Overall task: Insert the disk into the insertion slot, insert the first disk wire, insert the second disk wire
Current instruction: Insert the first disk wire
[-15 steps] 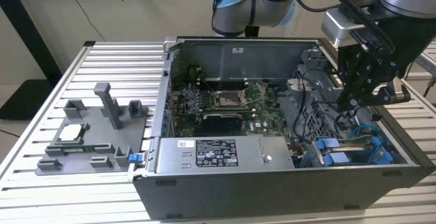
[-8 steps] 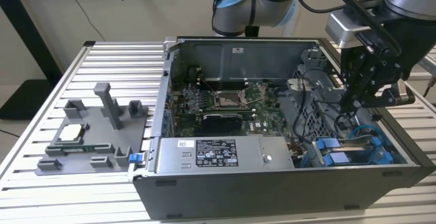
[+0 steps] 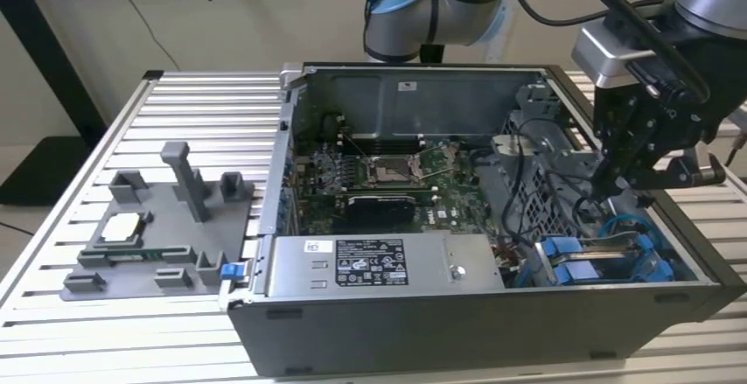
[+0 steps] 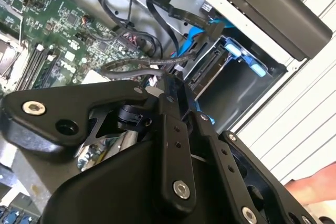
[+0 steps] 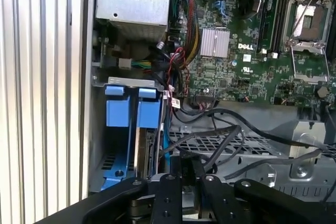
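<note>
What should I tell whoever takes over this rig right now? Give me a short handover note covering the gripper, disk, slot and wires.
Gripper: down inside the open grey computer case, right above loose black cables beside the drive bay; open or shut cannot be told.
Disk: the silver hard drive in its bright blue plastic carrier stands in the grey drive-bay slot.
Done: disk insertion, it appears.
Left: both wire steps unconfirmed; a blue cable lies by the bay, plugged or not cannot be told.
</note>
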